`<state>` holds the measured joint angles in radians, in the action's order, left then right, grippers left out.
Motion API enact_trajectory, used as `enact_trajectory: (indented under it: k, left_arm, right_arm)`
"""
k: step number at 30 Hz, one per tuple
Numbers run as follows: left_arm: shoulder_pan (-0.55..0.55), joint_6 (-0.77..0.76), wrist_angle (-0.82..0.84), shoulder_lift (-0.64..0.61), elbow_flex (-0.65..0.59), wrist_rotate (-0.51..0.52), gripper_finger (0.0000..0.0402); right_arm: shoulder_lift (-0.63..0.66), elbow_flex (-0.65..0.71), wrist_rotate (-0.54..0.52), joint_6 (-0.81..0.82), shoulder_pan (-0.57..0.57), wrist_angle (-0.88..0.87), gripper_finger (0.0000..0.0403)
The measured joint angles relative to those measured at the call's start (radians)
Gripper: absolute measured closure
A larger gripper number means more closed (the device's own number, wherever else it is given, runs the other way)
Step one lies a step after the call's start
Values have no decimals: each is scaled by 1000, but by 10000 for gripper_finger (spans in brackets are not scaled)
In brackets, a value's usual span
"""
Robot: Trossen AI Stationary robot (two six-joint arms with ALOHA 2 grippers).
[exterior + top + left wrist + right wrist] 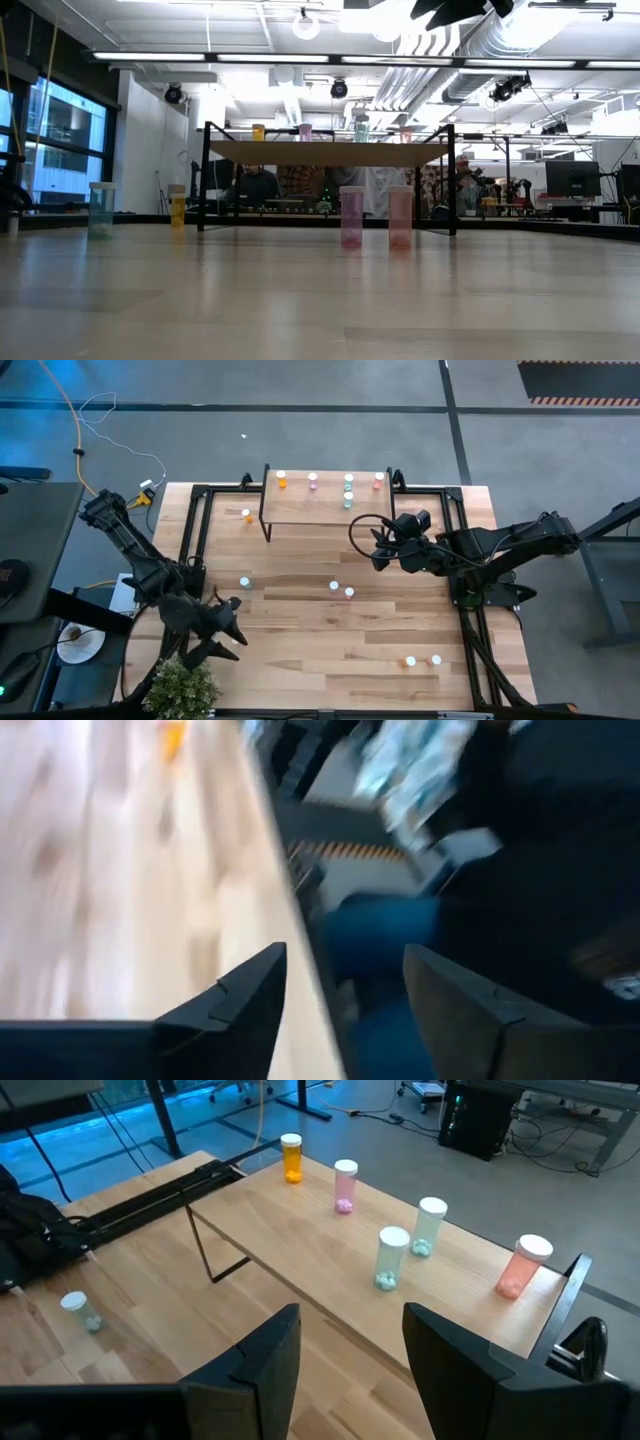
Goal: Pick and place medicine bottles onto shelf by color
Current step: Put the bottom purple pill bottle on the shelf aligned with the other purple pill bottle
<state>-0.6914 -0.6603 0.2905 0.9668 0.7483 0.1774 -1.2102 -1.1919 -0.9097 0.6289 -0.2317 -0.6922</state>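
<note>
A table seen from above, with two dark robot arms and small medicine bottles to be sorted by colour onto a low wooden shelf (pixel 325 510). The right claw (pixel 381 550) hovers just in front of the shelf, fingers apart and holding nothing; its wrist camera looks past them at the shelf top. The left claw (pixel 228 630) is raised at the table's near left edge, well away from the shelf, fingers apart and empty; its camera is motion-blurred. On the shelf, ahead of the right claw, stand five capped bottles: orange bottle (pixel 291 1158) farthest to one end, then a pink bottle (pixel 345 1186), two teal bottles (pixel 431 1226) (pixel 391 1259) one behind the other, and a red bottle (pixel 523 1265) at the other end. Each clear body shows small pills at the bottom. Loose bottles remain on the table: two just to the near side of the right claw toward mid-table (pixel 341 589), two at the near right (pixel 423 660), a teal one (pixel 245 583) near the left arm, and an orange one (pixel 247 515) beside the shelf's left leg. The likely next step is a pick: come straight down over a cap, centre the bottle between the fingers, grip low and gently, since these bottles would tip easily.
</note>
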Motion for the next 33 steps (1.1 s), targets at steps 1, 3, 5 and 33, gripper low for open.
enact_trajectory:
  k: [1,3,5,33]
  left_arm:
    - [0,-31,48,0,0,-4,201]
    - [-4,-82,153,0,0,-3,199]
    - [-16,-139,247,12,0,33,200]
    - [-16,-177,424,233,-1,-13,192]
  right_arm:
    - [0,0,0,0,0,-1,233]
    - [0,0,0,0,0,-8,233]
    - [0,0,0,0,0,-8,233]
    - [-1,54,-2,4,0,19,233]
